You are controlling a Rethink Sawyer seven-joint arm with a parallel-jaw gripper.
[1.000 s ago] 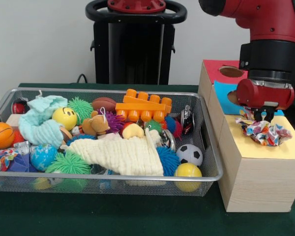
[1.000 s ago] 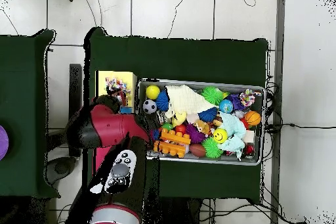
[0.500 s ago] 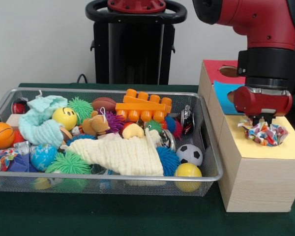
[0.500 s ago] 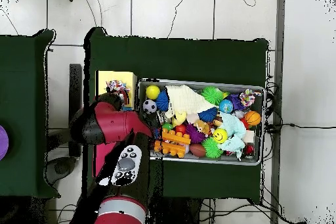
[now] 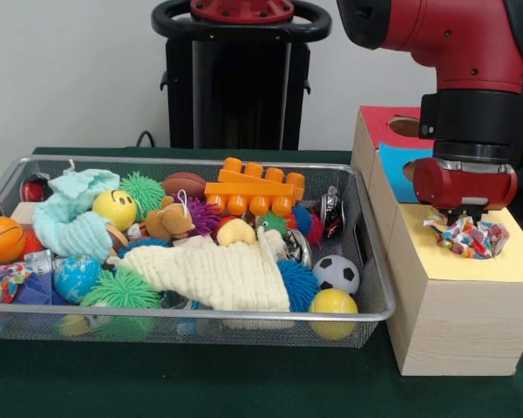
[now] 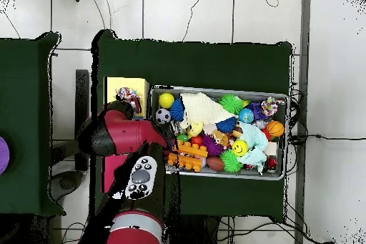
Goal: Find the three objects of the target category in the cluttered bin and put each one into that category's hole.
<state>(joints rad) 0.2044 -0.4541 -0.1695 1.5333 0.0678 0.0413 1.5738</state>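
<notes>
The wire bin [image 5: 370,261] is the landmark. At its near rim lie a yellow ball [image 5: 334,303], a black-and-white soccer ball [image 5: 336,273], a green spiky ball [image 5: 122,289] and a globe-patterned ball [image 5: 76,276]. Across the middle of the bin spreads a cream knitted cloth [image 5: 222,274], partly covering a blue spiky ball [image 5: 298,284]. At the bin's left end, in the front view, sits an orange basketball [image 5: 0,239], with a pale blue knitted cloth [image 5: 70,218] and a yellow smiley ball [image 5: 114,209] beside it. Toward the bin's far wall lie a small brown teddy [image 5: 169,219], a brown toy football [image 5: 185,184] and an orange building block [image 5: 254,187].

Just beside the bin's right end, in the front view, stands a wooden sorting box [image 5: 444,326] with a yellow panel [image 5: 449,266] nearest, a blue panel [image 5: 394,165] behind it and a red panel [image 5: 385,122] with a round hole farthest back.

On the yellow panel sits a crumpled multicoloured cloth [image 5: 466,237], bunched at the panel's far part, right under the gripper [image 5: 460,213]. The red arm comes down over it, and the tool's lower end meets the top of the cloth. Whether the claw is spread or pinching the fabric cannot be told, since the wrist housing and the cloth hide it in both views. In the overhead view the cloth [image 6: 129,96] shows on the yellow panel [image 6: 114,87], next to the bin's end.
</notes>
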